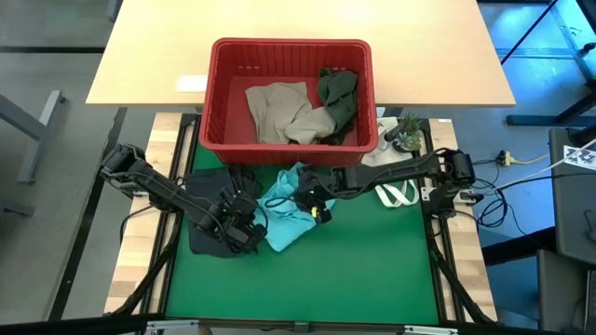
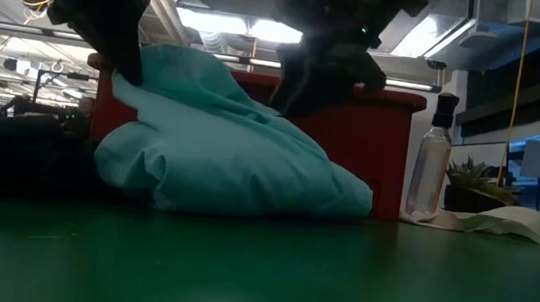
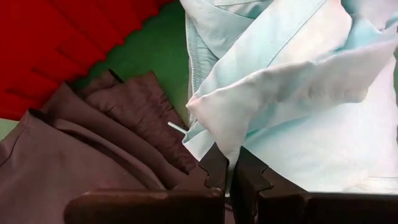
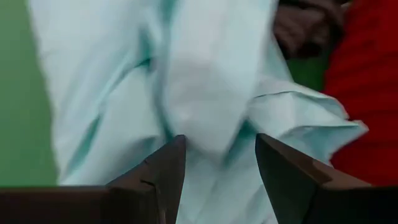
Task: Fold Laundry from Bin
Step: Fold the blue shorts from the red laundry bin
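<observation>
The light teal garment (image 1: 284, 223) lies bunched on the green mat (image 1: 354, 279), in front of the red bin (image 1: 214, 93). My left gripper (image 3: 231, 155) is shut on it at its left side. My right gripper (image 4: 217, 146) stands open over its far right part, with a raised bunch of the teal cloth (image 4: 208, 118) between its fingers. A dark garment (image 1: 207, 219) lies under my left arm. A beige-tan garment (image 1: 279, 112) and a dark olive one (image 1: 337, 98) lie in the bin. My left gripper pinches a folded corner of the teal garment (image 3: 214, 124) between its two fingers, coming slanting down from the table's left. That corner (image 2: 138, 67) is raised, and the remainder of the garment lies slack on the mat. My right gripper's fingers (image 4: 168, 168) straddle the teal bunch; whether they touch it I cannot tell.
A white cloth bag with loop handles (image 1: 399, 191) lies at the mat's right edge. A spray bottle (image 2: 431, 168) and a small plant (image 1: 407, 135) stand to the bin's right. The near half of the green mat is bare.
</observation>
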Controlling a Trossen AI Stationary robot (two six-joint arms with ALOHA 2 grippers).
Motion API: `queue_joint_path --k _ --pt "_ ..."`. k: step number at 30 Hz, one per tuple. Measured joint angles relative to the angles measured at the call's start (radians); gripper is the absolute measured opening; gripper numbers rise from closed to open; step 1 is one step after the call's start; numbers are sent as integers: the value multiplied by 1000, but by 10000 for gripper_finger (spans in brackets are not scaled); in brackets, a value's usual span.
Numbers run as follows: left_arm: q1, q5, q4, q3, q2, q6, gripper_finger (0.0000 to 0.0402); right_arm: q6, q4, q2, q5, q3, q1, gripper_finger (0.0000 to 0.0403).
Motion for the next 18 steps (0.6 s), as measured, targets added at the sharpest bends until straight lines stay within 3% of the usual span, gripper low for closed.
queue_joint_path --k 5,11,18 --pt "0 0 1 0 0 0 0 -30 30 4 -1 2 2 146" --pt "0 0 3 0 0 0 0 -52 71 5 1 1 -6 16" --pt "0 0 8 0 0 0 0 -159 287 5 74 1 -7 13"
